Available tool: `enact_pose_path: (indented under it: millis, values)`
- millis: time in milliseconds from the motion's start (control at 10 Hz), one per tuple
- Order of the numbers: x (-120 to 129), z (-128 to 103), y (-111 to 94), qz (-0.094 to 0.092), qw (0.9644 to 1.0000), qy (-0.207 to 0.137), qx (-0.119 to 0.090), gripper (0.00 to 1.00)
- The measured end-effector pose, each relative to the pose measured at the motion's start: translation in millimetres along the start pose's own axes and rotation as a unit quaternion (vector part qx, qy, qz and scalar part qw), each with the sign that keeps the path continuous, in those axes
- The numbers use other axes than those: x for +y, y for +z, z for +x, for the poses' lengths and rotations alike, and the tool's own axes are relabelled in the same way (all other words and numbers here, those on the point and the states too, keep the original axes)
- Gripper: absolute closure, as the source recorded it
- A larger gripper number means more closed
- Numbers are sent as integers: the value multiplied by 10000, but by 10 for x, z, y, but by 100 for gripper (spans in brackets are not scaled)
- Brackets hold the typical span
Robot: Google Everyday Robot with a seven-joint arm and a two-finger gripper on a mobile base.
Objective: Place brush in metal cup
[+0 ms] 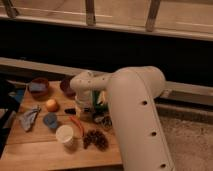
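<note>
1. We see a thick, smooth white arm [137, 115], rounded like a tube.
2. Small dark round dots run down its side.
3. Bulbous white joints link its segments.
4. The gripper [91, 107] ends the arm, low over the wooden table [30, 147].

Gripper [91, 108] low, hemmed by block [70, 111], chilli [77, 125], pinecone [95, 139]
</note>
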Motion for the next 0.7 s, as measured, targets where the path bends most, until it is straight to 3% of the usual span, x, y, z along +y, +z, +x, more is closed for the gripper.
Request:
enact_pose_path:
  millis: [500,700]
  values:
    - [17,-14,12,-3,10000,-64,20,95]
    - [29,-13,18,-11,10000,-76,27,100]
